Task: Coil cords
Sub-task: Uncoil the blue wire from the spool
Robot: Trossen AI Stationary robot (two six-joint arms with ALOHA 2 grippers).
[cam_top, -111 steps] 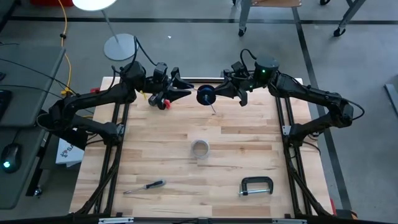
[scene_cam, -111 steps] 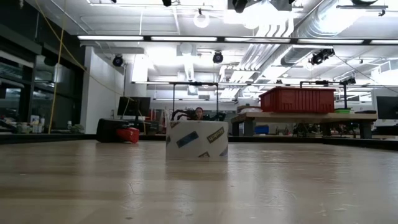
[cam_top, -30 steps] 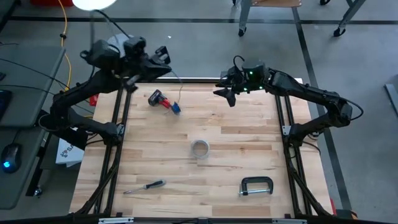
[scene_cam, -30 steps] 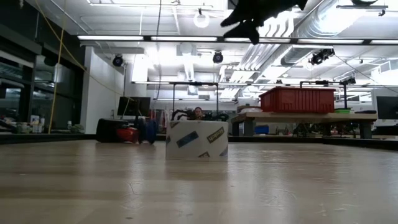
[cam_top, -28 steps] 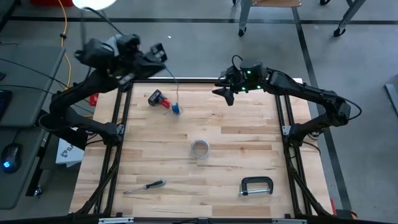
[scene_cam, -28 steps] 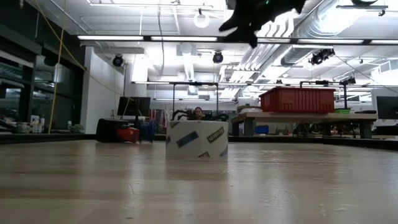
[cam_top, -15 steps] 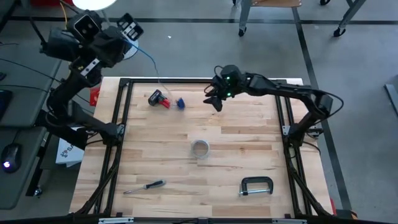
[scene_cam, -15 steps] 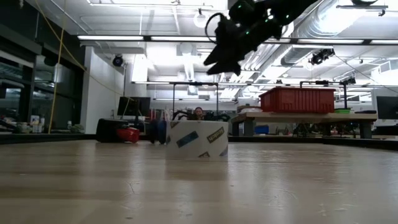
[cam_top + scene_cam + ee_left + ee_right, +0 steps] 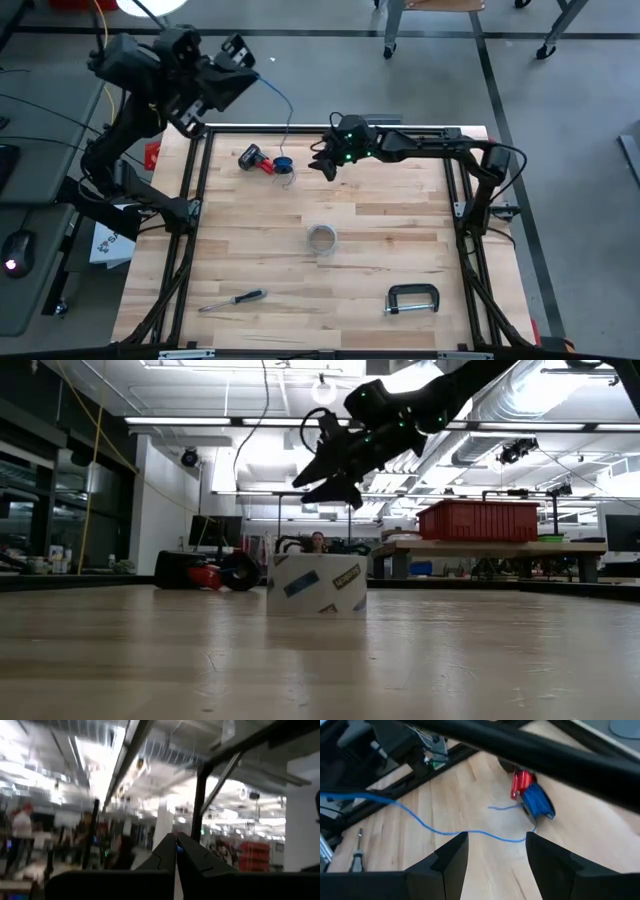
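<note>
Pale wooden planks make up my tabletop (image 9: pixel 380 250), with a workshop of benches and ceiling lights stretching behind it in the low view. My left claw (image 9: pixel 238 52) is raised high past the far-left corner, pressed together on the end of the blue cord (image 9: pixel 281 103); in the left wrist view a speck of blue shows right at the closed tips. From there the cord drops in a loose curve to a small blue bundle (image 9: pixel 284 166) lying on the wood, touching a red-and-black object (image 9: pixel 254 158) I can't identify. My right claw (image 9: pixel 322 163) hovers just beside that bundle with its fingers (image 9: pixel 451 854) spread, holding nothing; in the right wrist view the cord passes across the gap between them.

I judge the coiling is barely under way: a length of the blue cord hangs stretched out, and the bundle is the rest of it, wound neatly on a spool. I see no pale grey cord anywhere, so I can't say where it stands.

A tape roll (image 9: pixel 321 238), a screwdriver (image 9: pixel 233 298) and a clamp (image 9: pixel 412 299) lie nearer me, well apart from the work. In the low view the tape roll blocks part of the bundle, and the left wrist picture is too smeared to show much beyond the claw.
</note>
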